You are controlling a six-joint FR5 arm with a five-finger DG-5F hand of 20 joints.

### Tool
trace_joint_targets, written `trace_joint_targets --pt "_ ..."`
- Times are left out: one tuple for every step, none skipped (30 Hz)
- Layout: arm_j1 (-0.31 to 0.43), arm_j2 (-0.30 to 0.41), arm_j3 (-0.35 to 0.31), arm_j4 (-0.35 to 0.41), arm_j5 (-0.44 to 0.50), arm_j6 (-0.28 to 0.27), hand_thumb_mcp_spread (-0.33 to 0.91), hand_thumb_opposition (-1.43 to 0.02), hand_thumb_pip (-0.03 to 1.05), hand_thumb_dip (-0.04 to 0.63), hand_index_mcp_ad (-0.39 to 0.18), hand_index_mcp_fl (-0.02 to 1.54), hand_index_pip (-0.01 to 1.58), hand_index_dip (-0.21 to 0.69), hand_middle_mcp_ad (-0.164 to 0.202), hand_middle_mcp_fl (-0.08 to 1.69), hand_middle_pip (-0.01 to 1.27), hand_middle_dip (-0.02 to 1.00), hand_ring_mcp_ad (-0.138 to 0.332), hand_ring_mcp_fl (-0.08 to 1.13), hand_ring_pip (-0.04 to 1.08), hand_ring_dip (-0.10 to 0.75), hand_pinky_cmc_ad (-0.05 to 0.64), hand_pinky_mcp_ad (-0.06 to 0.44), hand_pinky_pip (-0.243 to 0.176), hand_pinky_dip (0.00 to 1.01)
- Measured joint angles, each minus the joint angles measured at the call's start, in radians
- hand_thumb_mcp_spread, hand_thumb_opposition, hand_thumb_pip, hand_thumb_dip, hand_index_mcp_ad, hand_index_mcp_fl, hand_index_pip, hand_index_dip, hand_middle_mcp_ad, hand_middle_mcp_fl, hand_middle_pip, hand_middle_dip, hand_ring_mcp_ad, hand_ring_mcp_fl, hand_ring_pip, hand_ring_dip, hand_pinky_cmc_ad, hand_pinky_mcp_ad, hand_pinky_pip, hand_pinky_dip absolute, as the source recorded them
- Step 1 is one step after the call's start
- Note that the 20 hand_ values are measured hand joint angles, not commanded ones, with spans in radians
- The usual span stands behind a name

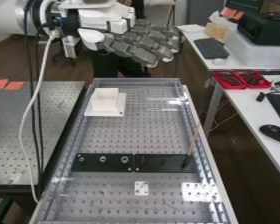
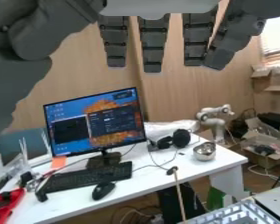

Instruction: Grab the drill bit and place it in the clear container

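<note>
hand (image 1: 140, 43): raised nr far edge of clear-walled tray (image 1: 140, 80), fingers straight & apart, no part gripped.

drill bit: id not certain. best candidate = thin tan rod (image 1: 192, 143), standing nr tray's r edge (high view), at outer end of r black plate (image 1: 160, 162). alt. candidates = small round metal pcs (image 1: 125, 160) on l black plate (image 1: 91, 162). clear container: prob. the tray itself; cannot confirm.

procedure, current step (approach, task at start by all signs): confirm target first. lower hand w/ fingers spread, thumb on one side of rod, fingertips on opp. side. align pinch w/ rod axis before contact; a side knock may tip it. close evenly, mid-length, light force, as a thin rod may roll or pivot. lift along axis until free of plate, then traverse. keep knuckles off tray wall & white block (image 1: 105, 102).

qty: hand x1; thin rod x1; metal pcs x3; black plates x2, end to end; white block x1, nr far l corner; small perforated plate (image 1: 141, 188) x1, nearer the near edge.
</note>
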Motion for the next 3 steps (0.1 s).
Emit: trace_joint_targets --pt "0.003 0.005 0.002 -0.007 -0.004 0.002 0.15 -0.62 0.35 0.016 -0.105 0.09 0.07 0.314 0.077 0.07 0.13 0.25 0.230 0.02 0.09 0.164 0.326 0.201 -0.093 0.25" --pt "0.004 0.007 0.002 -0.010 -0.004 0.003 0.15 -0.62 0.35 0.016 -0.105 0.09 0.07 0.314 0.077 0.07 0.13 0.25 0.230 0.02 0.09 0.164 0.326 0.197 -0.093 0.25" --pt "0.006 0.012 0.003 -0.015 -0.004 0.005 0.15 -0.62 0.35 0.016 -0.105 0.09 0.07 0.314 0.077 0.07 0.13 0.25 0.230 0.02 0.09 0.164 0.326 0.201 -0.093 0.25"
